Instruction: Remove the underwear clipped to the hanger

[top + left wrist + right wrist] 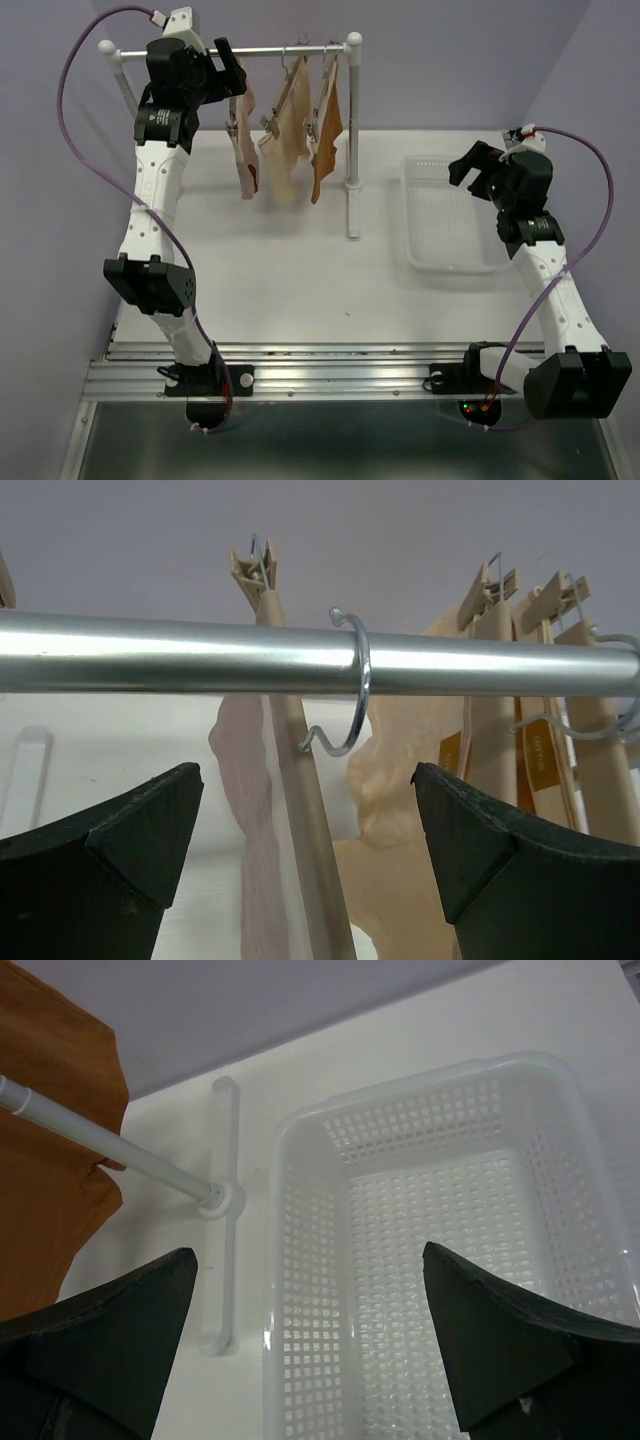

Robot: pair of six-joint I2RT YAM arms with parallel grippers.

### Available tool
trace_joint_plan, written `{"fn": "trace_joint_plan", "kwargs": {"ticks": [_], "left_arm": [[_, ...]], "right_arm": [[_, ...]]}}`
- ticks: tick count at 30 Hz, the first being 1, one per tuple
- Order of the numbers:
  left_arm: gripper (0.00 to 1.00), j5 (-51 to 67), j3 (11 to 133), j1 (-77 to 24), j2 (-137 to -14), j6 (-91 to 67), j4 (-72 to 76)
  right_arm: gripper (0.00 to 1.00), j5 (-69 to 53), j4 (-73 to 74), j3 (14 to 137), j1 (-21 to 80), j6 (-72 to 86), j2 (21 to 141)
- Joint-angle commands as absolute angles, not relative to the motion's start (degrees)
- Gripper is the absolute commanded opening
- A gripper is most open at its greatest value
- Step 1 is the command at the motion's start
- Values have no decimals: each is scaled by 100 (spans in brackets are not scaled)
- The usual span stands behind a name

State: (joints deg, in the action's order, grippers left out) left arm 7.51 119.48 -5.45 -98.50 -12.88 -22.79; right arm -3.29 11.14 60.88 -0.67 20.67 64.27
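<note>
Left gripper (308, 790) fingers spread wide with nothing between them, right at the metal rail (150, 652), by the wire hook (362, 670) of the pink piece's wooden hanger. Right gripper (305, 1280) is also wide, holds nothing and hovers over the white mesh basket (420, 1082). The underwear is all clipped on hangers on the rail: pink piece (247, 150) left, cream piece (285, 140) middle, orange-brown piece (327, 140) right. Small tan labels (540, 763) on the hangers, writing too blurred to read.
</note>
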Motion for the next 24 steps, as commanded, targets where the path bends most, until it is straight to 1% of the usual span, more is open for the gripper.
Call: {"fn": "trace_joint_plan", "kwargs": {"ticks": [1, 3, 8, 12, 13, 15, 16, 18, 19, 20, 21, 24], "left_arm": [[99, 538, 12699, -668, -10256, -888, -2811], [99, 169, 12981, -755, -10466, -844, -2935], [99, -202, 13017, -861, -10652, -712, -2918], [94, -597, 13034, -967, -10740, -615, -2997], [90, -702, 13043, -993, -10758, -598, -3023], [84, -791, 13052, -1011, -10775, -563, -3059], [76, -895, 13060, -1028, -10784, -554, -3076], [65, -984, 13060, -1063, -10802, -536, -3094], [55, -1037, 13061, -1081, -10802, -519, -3102], [51, -1046, 13061, -1107, -10802, -501, -3103], [42, -1063, 13061, -1125, -10802, -492, -3103], [31, -1204, 13096, -1186, -10810, -448, -3076]], "right_arm": [[100, -501, 932, 6223, -70, 1907, 6469], [100, -518, 932, 6223, -70, 1890, 6504], [100, -536, 932, 6232, -70, 1872, 6539], [100, -510, 932, 6231, -70, 1854, 6574], [100, -510, 932, 6231, -70, 1846, 6592], [100, -501, 940, 6240, -70, 1846, 6609], [100, -492, 940, 6240, -70, 1837, 6627], [100, -510, 940, 6240, -70, 1837, 6653], [100, -518, 940, 6249, -70, 1837, 6662], [100, -536, 940, 6258, -70, 1837, 6688], [100, -562, 940, 6258, -70, 1837, 6697], [100, -580, 932, 6267, -70, 1837, 6724]]}}
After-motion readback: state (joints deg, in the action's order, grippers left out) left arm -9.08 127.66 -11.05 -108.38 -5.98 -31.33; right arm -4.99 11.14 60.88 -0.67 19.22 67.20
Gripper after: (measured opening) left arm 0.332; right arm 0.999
